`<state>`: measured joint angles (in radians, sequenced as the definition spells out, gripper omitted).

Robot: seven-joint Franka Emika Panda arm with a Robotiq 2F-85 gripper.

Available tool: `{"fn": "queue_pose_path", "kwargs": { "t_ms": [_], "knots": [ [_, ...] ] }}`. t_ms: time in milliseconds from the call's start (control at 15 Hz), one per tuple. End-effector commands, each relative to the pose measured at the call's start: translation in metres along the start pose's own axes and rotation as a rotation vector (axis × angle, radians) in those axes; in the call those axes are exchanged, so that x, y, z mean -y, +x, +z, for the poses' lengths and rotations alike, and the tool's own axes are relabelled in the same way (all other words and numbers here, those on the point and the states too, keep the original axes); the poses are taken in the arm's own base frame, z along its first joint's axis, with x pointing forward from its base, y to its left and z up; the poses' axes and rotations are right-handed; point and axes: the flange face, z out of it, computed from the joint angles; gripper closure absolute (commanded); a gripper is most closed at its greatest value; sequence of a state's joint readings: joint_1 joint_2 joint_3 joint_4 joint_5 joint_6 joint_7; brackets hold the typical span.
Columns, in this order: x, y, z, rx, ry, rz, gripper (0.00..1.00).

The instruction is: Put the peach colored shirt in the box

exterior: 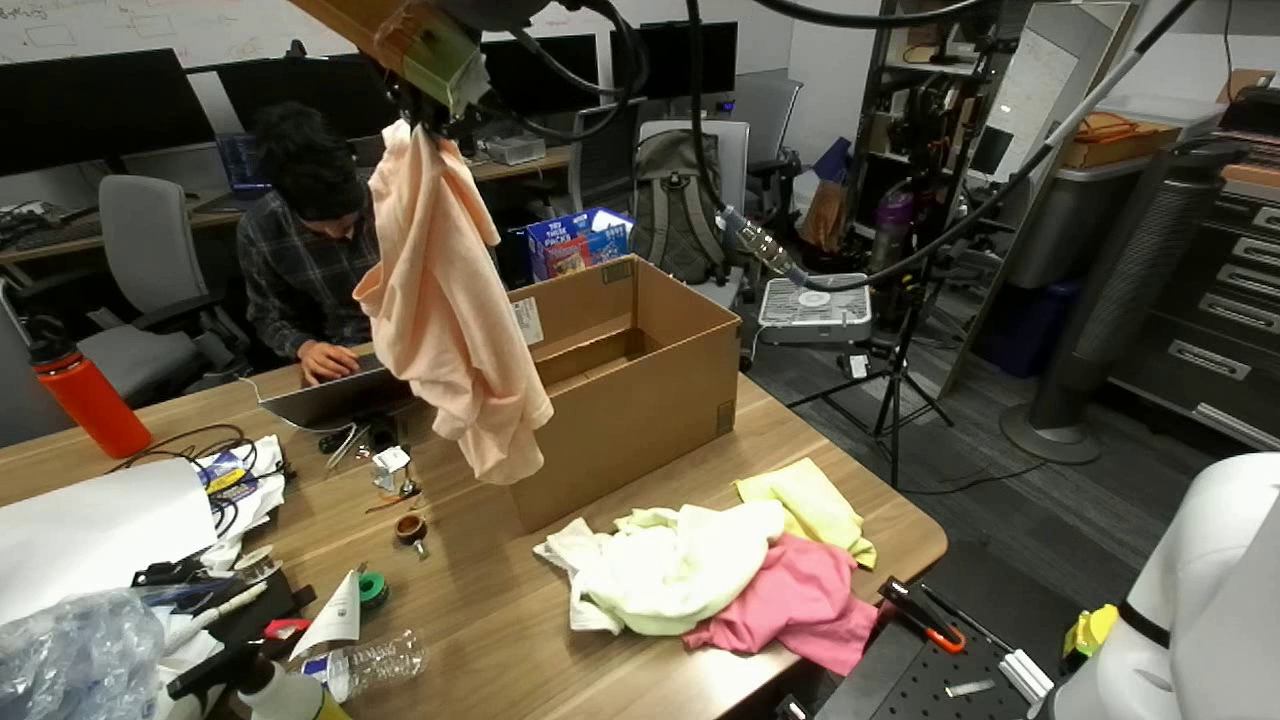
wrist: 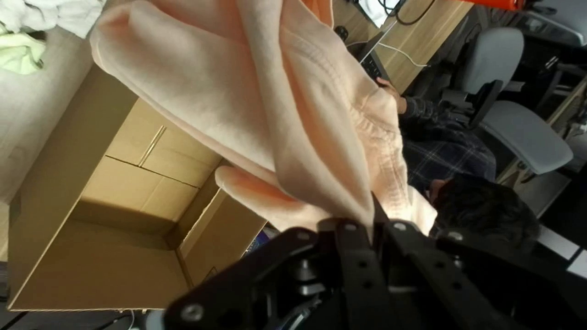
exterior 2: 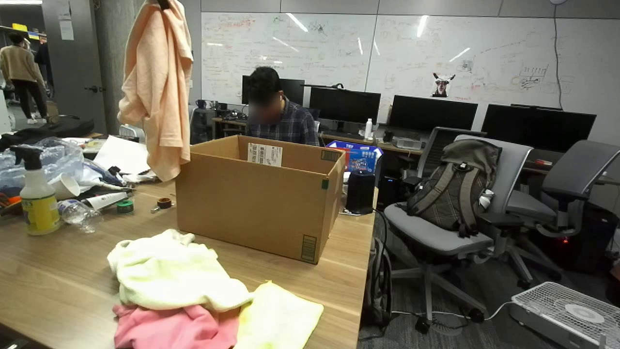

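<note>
Peach-coloured and limp, the shirt (exterior: pixel 445 300) hangs left of centre in an exterior view, off the table (exterior: pixel 480 640), its upper end bunched in the gripper (wrist: pixel 372 222). In the wrist view the gripper is closed tight on a pinch of that fabric at the lower centre, and the folds spread up through the top of the frame. Grasping and lifting therefore look done; placing is not. The cardboard box (exterior: pixel 630 430) stands with its top open near the middle of the frame, and in both exterior views the shirt appears at its left end, more beside the opening than over it. Whether hem and cardboard touch, I cannot tell. The lowest fold reaches below the rim in the picture, so what is left probably calls for more height, a shift rightward across the frame, then lowering and release. I would judge the job about half finished. A cream cloth (exterior: pixel 670 570), a pink cloth (exterior: pixel 800 605) and a yellow cloth (exterior: pixel 812 505) lie heaped in the lower part of both exterior views, outside the box, and the task asks nothing of them.
</note>
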<state>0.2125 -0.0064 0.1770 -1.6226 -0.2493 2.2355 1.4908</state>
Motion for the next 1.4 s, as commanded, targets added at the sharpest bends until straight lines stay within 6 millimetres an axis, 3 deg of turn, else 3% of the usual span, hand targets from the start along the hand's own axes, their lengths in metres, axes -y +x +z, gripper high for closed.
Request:
{"fn": "queue_pose_path", "kwargs": {
  "t_ms": [0,800,1333],
  "knots": [
    [0.012,0.03,-0.014,-0.018,0.003,0.097,0.98],
    [0.027,0.121,-0.043,-0.08,-0.004,0.353,0.98],
    [0.035,0.15,-0.047,-0.103,0.0,0.451,0.98]
  ]
}}
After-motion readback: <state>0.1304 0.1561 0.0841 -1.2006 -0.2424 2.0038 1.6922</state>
